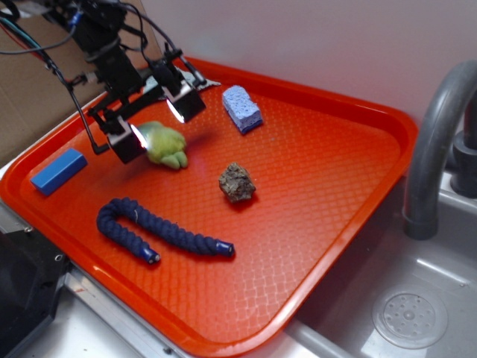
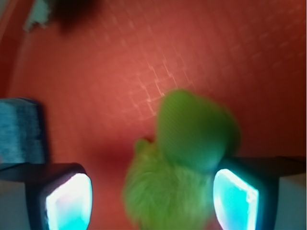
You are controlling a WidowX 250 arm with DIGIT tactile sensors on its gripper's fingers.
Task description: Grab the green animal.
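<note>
End effector (image 1: 157, 123) spread wide over the green animal (image 1: 165, 145), one lit finger pad (image 2: 69, 201) clear of the toy, the other (image 2: 235, 199) right beside it — contact not clear in the blurred wrist view. Green animal lying on the orange tray (image 1: 328, 224). Right of the animal: blue sponge (image 1: 242, 109), brown rock (image 1: 237, 183) — both apart from it. Near the tray's front, coiled dark blue rope (image 1: 149, 231); blue block (image 1: 58, 171) near its edge.
</note>
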